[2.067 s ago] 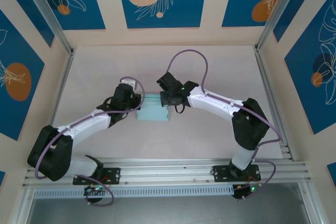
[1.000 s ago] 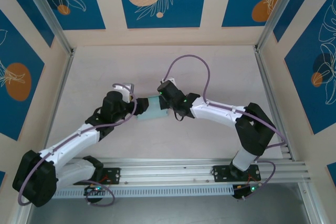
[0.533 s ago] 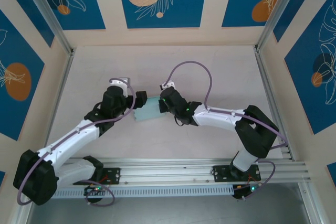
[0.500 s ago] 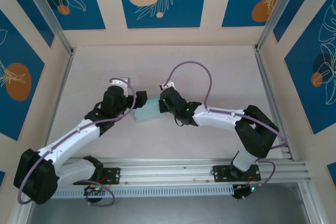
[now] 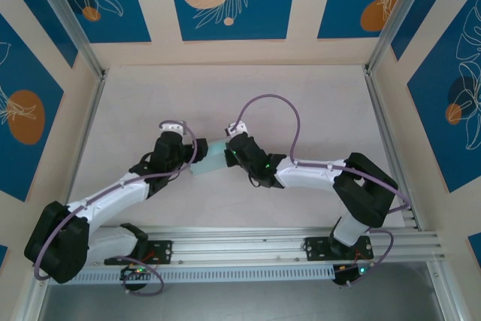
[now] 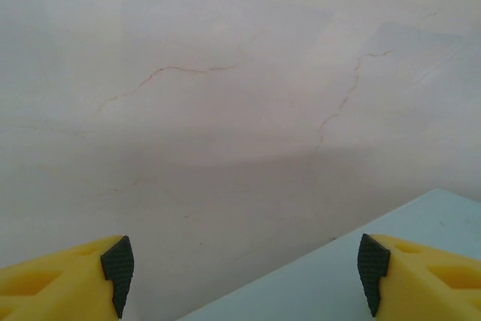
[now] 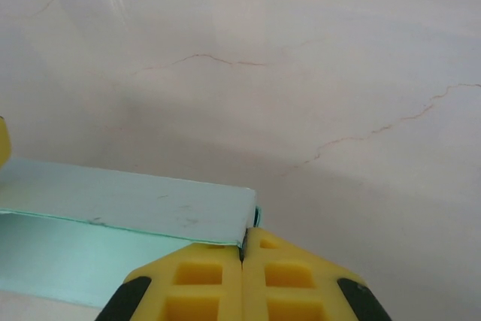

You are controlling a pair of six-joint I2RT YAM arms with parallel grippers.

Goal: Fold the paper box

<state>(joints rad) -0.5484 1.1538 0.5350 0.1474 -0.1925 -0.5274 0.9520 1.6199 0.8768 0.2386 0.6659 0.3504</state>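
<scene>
Paper box (image 7: 128, 202) in closed right gripper (image 7: 242, 252)

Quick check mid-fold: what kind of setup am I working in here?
Most likely a purpose-built robot test cell, not a home. Aluminium frame posts enclose a pale marbled table, printed blue leaf panels line the walls, and the left arm and right arm bolt onto a slotted rail.

Paper box (image 5: 212, 158) partly covered from above, cropped at wrist views' edges
</scene>
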